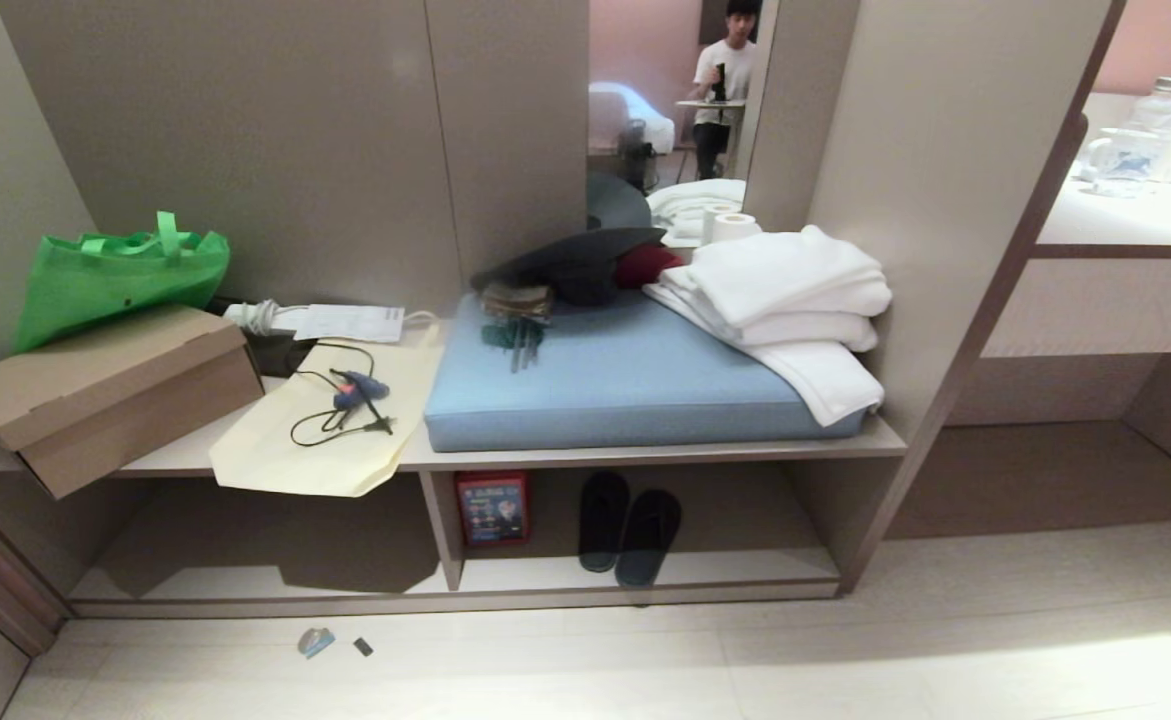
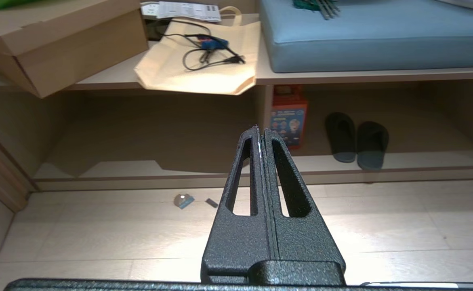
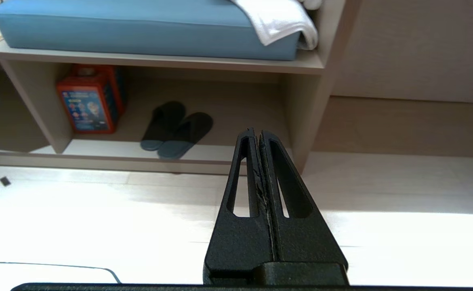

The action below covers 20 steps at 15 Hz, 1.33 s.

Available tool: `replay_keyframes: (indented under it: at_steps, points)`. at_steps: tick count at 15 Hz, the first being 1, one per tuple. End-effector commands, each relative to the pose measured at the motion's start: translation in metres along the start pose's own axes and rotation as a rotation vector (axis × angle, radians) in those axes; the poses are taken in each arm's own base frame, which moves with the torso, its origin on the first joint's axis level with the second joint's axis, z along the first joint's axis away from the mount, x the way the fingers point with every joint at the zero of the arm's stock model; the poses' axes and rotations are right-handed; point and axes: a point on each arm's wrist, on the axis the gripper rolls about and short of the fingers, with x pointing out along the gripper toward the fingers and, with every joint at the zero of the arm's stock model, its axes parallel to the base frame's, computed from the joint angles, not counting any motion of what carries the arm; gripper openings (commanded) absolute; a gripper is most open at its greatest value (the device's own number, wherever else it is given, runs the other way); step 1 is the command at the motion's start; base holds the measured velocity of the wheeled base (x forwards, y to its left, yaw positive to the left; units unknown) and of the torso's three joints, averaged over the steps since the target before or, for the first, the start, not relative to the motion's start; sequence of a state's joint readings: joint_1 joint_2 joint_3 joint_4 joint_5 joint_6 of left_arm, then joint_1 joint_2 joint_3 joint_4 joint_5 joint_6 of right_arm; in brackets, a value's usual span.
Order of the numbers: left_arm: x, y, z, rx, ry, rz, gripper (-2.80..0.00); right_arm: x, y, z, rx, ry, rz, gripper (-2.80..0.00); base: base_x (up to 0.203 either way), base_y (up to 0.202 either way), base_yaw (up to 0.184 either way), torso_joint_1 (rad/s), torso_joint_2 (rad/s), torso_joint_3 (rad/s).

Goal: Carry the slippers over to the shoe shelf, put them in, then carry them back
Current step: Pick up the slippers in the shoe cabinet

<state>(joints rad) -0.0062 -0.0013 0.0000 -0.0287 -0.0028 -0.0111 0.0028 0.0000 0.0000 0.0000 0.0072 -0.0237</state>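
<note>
Slippers are seen lying side by side, touching, in the right-hand compartment of the shoe shelf, toes pointed inward and heels near the front edge. A red box is set against the thin divider just beside them. On the ledge above, a blue cushion is topped by folded white towels, and a cardboard box, a green bag and a cream tote are spread to the left. The left gripper and the right gripper are held above the floor, well apart from the shelf; the jaws of each are pressed fully together, with nothing held.
</note>
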Motion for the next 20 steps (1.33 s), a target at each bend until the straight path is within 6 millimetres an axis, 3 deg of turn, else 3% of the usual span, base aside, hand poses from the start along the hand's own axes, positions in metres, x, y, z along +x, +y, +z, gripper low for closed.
replay_keyframes:
  at_steps: [1, 15, 20]
  points:
    - [0.0006, 0.0, -0.0021, -0.001, 0.009, 0.0, -2.8, 0.0, 0.0, 0.0, -0.001, 0.0, 0.001, -2.8, 0.0, 0.197, -0.001, -0.001, 0.0, 0.006]
    - [0.0006, 0.0, -0.0019, -0.001, 0.007, 0.0, -2.8, 0.0, 0.0, 0.0, -0.001, 0.0, 0.001, -2.8, 0.0, 0.194, -0.002, 0.002, 0.0, 0.002]
    - [0.0006, 0.0, -0.0019, 0.0, 0.007, 0.0, -2.8, 0.0001, 0.0, 0.0, -0.001, 0.002, 0.001, -2.8, 0.0, 0.052, 0.0, 0.001, 0.0, 0.001]
